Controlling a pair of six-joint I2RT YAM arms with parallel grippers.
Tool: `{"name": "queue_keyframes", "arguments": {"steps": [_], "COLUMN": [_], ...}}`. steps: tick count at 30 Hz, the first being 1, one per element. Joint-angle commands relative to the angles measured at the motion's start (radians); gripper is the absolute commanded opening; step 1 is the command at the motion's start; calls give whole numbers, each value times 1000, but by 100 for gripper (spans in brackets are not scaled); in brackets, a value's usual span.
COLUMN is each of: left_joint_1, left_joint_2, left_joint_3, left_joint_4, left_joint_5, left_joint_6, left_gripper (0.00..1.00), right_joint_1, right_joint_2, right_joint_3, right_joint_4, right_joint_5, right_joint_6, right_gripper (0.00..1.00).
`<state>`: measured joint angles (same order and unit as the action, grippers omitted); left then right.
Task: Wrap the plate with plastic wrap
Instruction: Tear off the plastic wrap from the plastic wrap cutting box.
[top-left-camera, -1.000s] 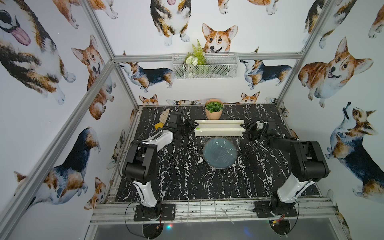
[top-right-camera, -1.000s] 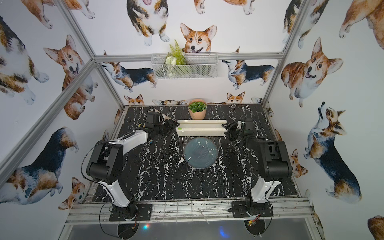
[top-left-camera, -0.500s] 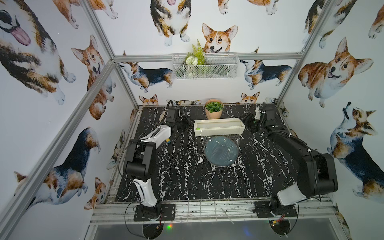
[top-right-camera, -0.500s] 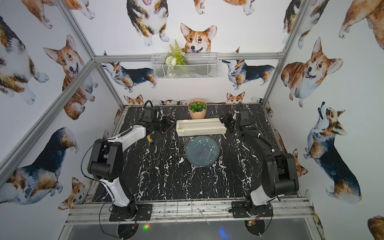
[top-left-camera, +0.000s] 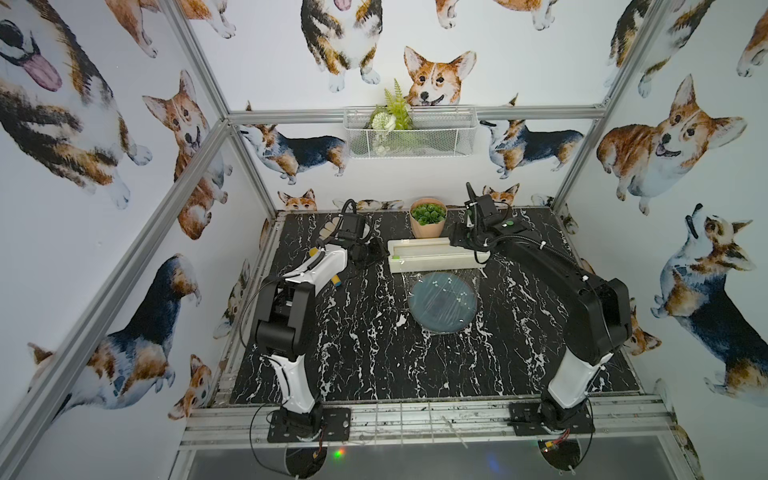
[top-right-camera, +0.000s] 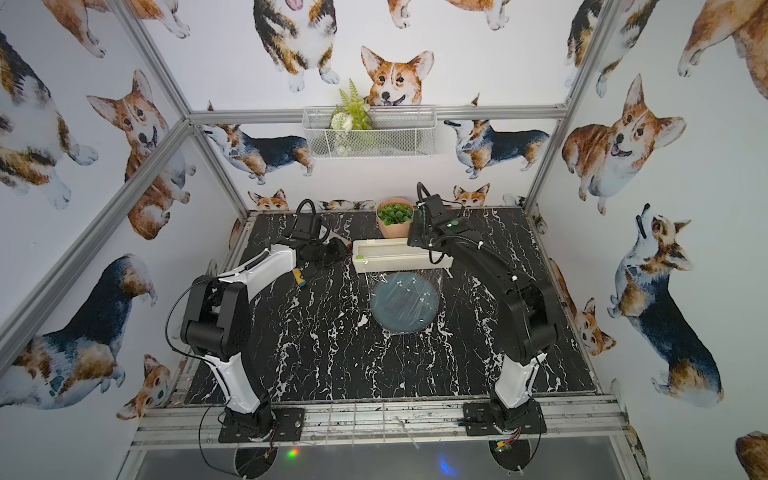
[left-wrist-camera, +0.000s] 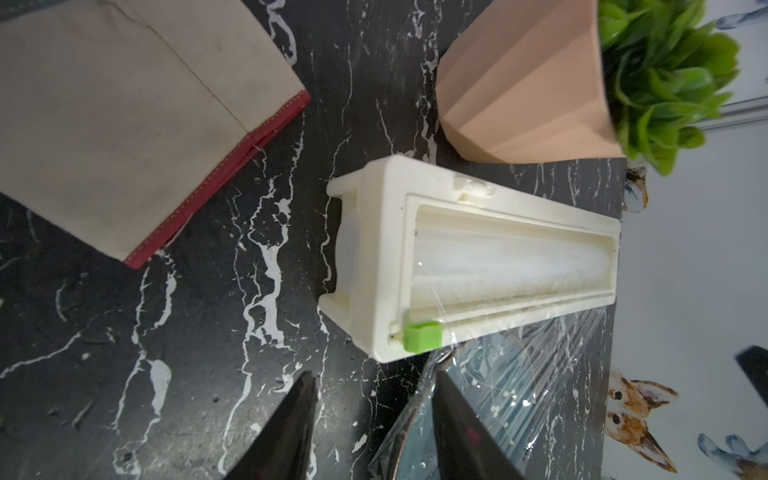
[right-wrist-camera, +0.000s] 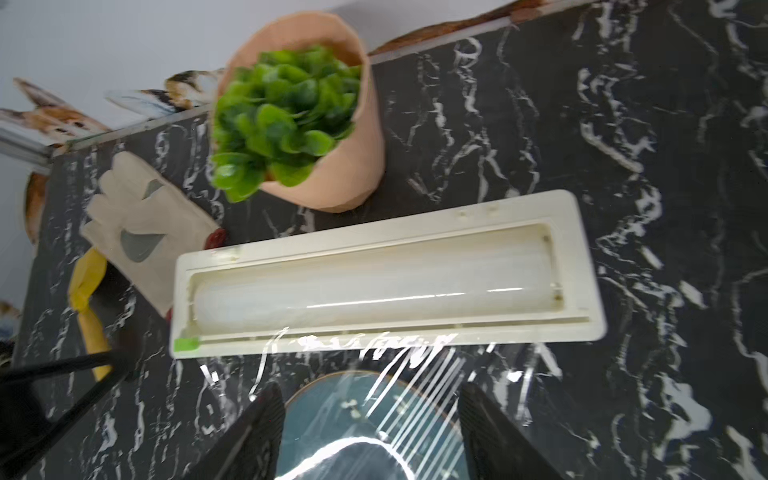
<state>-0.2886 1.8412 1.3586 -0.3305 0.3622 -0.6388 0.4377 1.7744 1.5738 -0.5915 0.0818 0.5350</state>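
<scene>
The blue-grey plate (top-left-camera: 442, 301) (top-right-camera: 404, 302) lies mid-table with plastic wrap (top-left-camera: 457, 277) (left-wrist-camera: 536, 374) (right-wrist-camera: 415, 374) stretched over it from the cream dispenser box (top-left-camera: 432, 254) (top-right-camera: 399, 255) (left-wrist-camera: 465, 257) (right-wrist-camera: 386, 282) behind it. The green slider (left-wrist-camera: 422, 336) (right-wrist-camera: 186, 345) sits at the box's left end. My left gripper (top-left-camera: 371, 252) (left-wrist-camera: 374, 415) hovers open by that end, beside the film's edge, nothing between its fingers. My right gripper (top-left-camera: 456, 240) (right-wrist-camera: 370, 415) is open above the box's right end, looking down on the wrapped plate.
A beige glove (top-left-camera: 328, 226) (left-wrist-camera: 124, 116) (right-wrist-camera: 141, 224) lies at the back left. A potted plant (top-left-camera: 428, 218) (left-wrist-camera: 528, 83) (right-wrist-camera: 311, 124) stands right behind the box. A yellow tool with a blue tip (top-left-camera: 336, 282) (top-right-camera: 299, 279) lies under the left arm.
The right arm has stretched backward, and its gripper now hangs over the box's right end. The left gripper swung back toward the glove, then returned to the box's left end, jaws slightly narrower.
</scene>
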Motion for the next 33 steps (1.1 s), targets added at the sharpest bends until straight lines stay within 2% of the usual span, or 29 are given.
{"name": "queue_keyframes", "arguments": {"steps": [1, 5, 7, 9, 14, 18, 24, 33], "left_joint_1": [-17, -36, -47, -57, -82, -91, -101, -116], "left_joint_2": [-9, 14, 37, 50, 89, 111, 147, 162], "left_joint_3": [33, 76, 97, 113, 159, 184, 233, 264], "left_joint_4": [-6, -32, -48, -59, -112, -140, -190, -236], "left_joint_5": [39, 34, 31, 27, -10, -27, -39, -73], "left_joint_6": [20, 32, 36, 40, 69, 85, 111, 138], "left_gripper": [49, 49, 49, 49, 49, 49, 49, 49], "right_joint_1": [-132, -214, -242, -258, -274, -274, -274, -272], "right_joint_2": [-6, 8, 37, 62, 115, 160, 208, 252], "right_joint_3": [-30, -44, -32, -20, 13, 52, 54, 46], "right_joint_4": [-77, -85, -103, -113, -114, -136, -138, -137], "right_joint_5": [-75, -123, -149, -161, -215, -246, -217, -225], "right_joint_6": [36, 27, 20, 13, -10, -34, -62, -76], "right_gripper": [62, 49, 39, 35, 33, 36, 43, 43]}}
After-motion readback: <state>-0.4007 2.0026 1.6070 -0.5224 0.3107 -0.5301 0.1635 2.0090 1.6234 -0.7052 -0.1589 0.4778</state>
